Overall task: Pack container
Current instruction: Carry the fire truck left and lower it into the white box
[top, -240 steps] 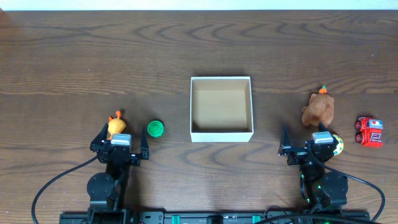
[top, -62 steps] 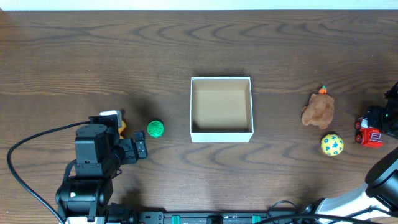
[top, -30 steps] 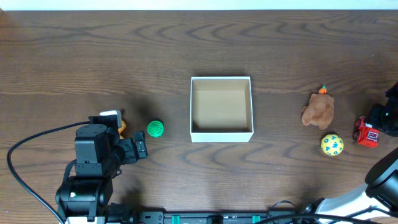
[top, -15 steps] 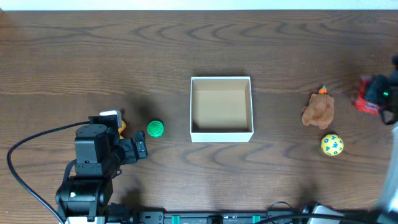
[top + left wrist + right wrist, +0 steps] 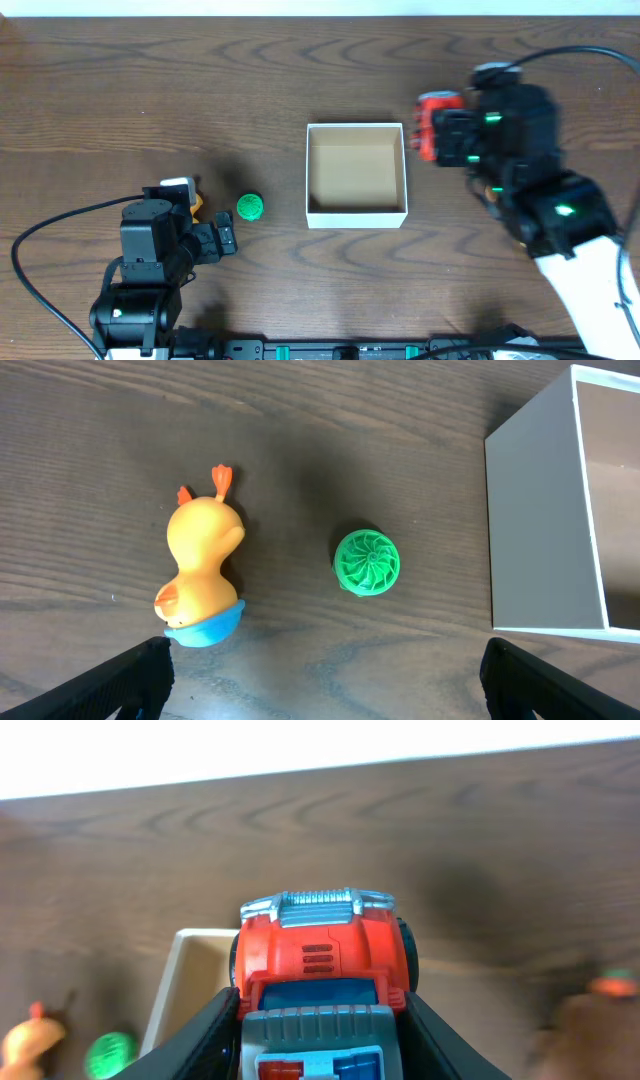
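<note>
Clearance between the red toy truck (image 5: 438,112) and the container (image 5: 356,215) is what the coming move is judged to turn on. The truck is clamped between the fingers of the right gripper (image 5: 322,1045) and held above the table (image 5: 120,90), just beside the container's right wall near its far corner, not yet over the tan inside. From the truck, the opening lies toward the robot's left and slightly nearer the robot. In the right wrist view only 1 corner of the box is seen, low and left of the load. The truck's nose is pointed away from the wrist, along the fingers. A short sideways carry before release is therefore called for. The left gripper (image 5: 350,678) is spread wide and empty above the duck (image 5: 203,575) and green ball (image 5: 366,562), 2 toys lying left of the container, so the right arm is the better placed.
</note>
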Controlling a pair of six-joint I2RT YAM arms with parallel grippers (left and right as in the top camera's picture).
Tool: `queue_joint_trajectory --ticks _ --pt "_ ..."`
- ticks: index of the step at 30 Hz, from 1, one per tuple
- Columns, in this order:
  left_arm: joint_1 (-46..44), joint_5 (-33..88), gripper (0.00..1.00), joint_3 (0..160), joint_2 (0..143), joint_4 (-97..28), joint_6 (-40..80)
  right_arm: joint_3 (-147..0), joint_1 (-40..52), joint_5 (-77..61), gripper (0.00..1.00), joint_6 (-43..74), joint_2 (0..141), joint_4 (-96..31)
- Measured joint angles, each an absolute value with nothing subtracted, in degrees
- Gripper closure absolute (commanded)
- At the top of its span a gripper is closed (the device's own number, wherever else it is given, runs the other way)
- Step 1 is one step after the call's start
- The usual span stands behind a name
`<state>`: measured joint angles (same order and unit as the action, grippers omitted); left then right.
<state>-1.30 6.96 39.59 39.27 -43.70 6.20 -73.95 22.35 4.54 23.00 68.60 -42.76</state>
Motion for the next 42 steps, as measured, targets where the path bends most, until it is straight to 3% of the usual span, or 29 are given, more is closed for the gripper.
queue_joint_trajectory --ticks 7,26,28,31,33,37,42 --pt "-1.3 7.0 0.02 39.6 39.3 -43.7 6.2 -74.0 32.1 9.1 0.99 29.9 80.3 -41.3" --pt "-1.3 7.0 0.02 39.6 39.3 -44.2 6.2 -74.0 32.4 9.1 0.99 32.9 103.0 -39.7" --pt "-1.3 7.0 0.02 39.6 39.3 -44.5 6.2 -74.0 32.2 9.0 0.91 32.9 104.2 -39.3" --pt "-1.3 7.0 0.02 39.6 39.3 -44.6 6.2 -74.0 31.6 8.8 0.62 32.9 105.0 -39.1" --pt "-1.3 7.0 0.02 39.6 39.3 -44.6 6.2 -74.0 30.8 8.9 0.33 33.1 105.1 -38.6" --pt "-1.3 7.0 0.02 39.6 39.3 -44.6 6.2 -74.0 30.4 8.8 0.15 32.7 105.1 -38.1" --pt "-1.3 7.0 0.02 39.6 39.3 -44.6 6.2 -74.2 30.4 8.8 0.07 31.3 105.1 -38.4"
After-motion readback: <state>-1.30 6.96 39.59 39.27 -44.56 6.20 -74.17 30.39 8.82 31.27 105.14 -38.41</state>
